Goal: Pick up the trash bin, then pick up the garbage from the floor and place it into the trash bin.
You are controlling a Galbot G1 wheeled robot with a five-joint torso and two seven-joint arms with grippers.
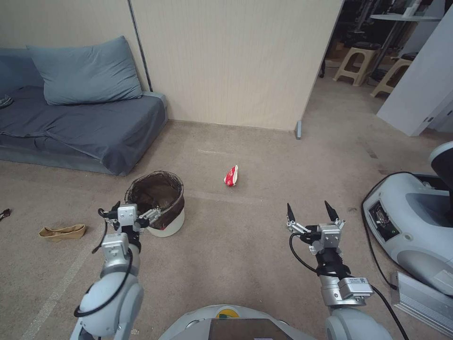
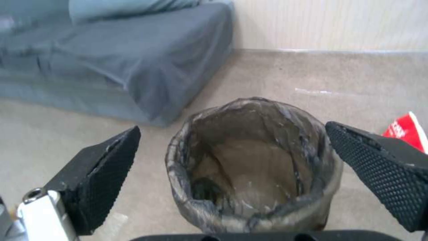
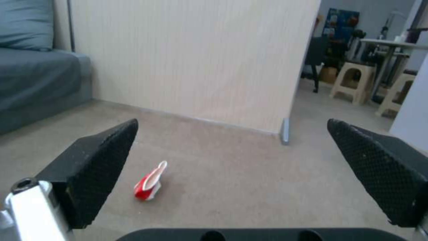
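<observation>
Item 1, trash bin (image 1: 163, 222): white round bucket with a dark bag folded over its rim, upright on the carpet floor (image 1: 245, 245) in front of your left arm, near the corner of the grey sofa (image 1: 94, 127). In the left wrist view the bin (image 2: 254, 164) sits between the 2 black fingers, its mouth open toward the camera; the liner inside looks brownish and wrinkled.

Item 2, garbage: 1 red and white wrapper (image 1: 230, 175) lying on the carpet ahead of you, to the right of the bin and well apart from it, nearer the beige wall panel (image 1: 236, 61). The right wrist view has the same wrapper (image 3: 149, 185) on the floor between its fingers but far beyond them. A corner of it also shows past the bin in the left wrist view (image 2: 408, 132).

Item 3, left claw (image 1: 134, 215): spread wide, holding nothing, hovering just at the near side of the bin rim (whether a fingertip touches the bag, you cannot tell).

Item 4, right claw (image 1: 311, 212): spread wide, empty, held above bare carpet, well short of the wrapper.

Item 5, other: a tan folded piece (image 1: 62, 231) lies on the floor to the left of the bin.
</observation>
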